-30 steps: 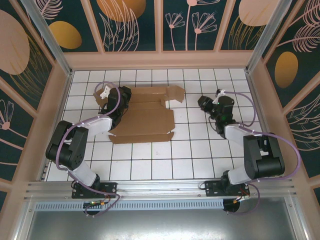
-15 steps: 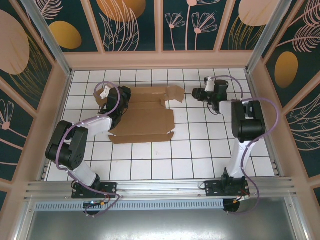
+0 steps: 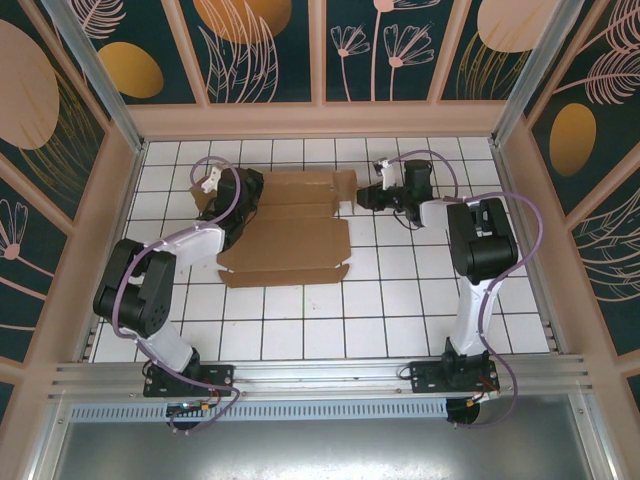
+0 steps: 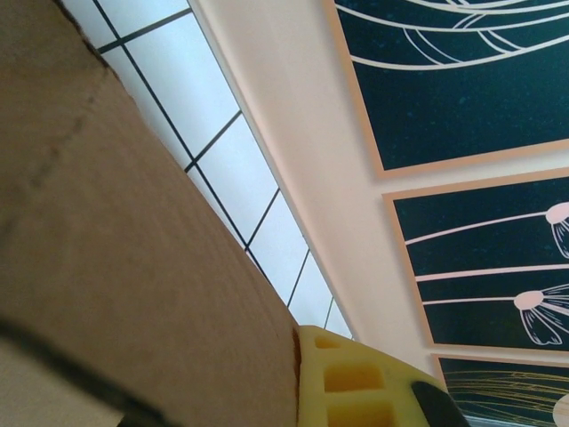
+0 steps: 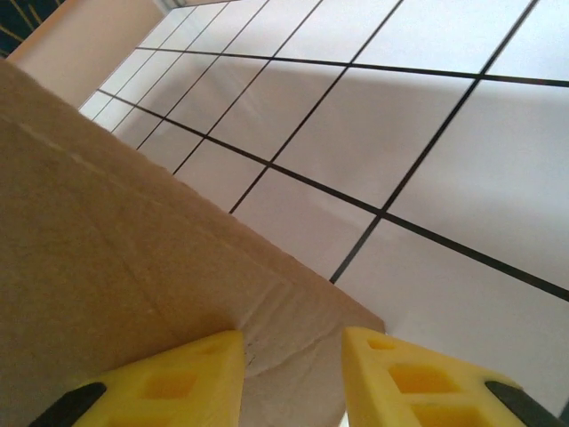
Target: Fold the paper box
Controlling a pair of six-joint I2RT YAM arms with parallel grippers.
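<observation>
Right claw (image 3: 363, 196) had swung leftward to the creased corrugated paper box (image 3: 290, 232) on the white-tiled worktop (image 3: 400, 300), fingers (image 5: 178, 378) apart; left claw (image 3: 243, 192) was nearly closed on the box's left edge.

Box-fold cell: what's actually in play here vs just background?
Job: brown corrugated cardboard paper box; left pincer at its left edge; right pincer astride its corner.
Background: white tiled table; dark floral wall panels.

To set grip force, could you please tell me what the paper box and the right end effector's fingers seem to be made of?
The paper box: matte brown cardboard, likely corrugated, given its fibrous, creased surface. The fingers of the right end effector: yellow, probably moulded plastic or rubber, with recessed pockets.
</observation>
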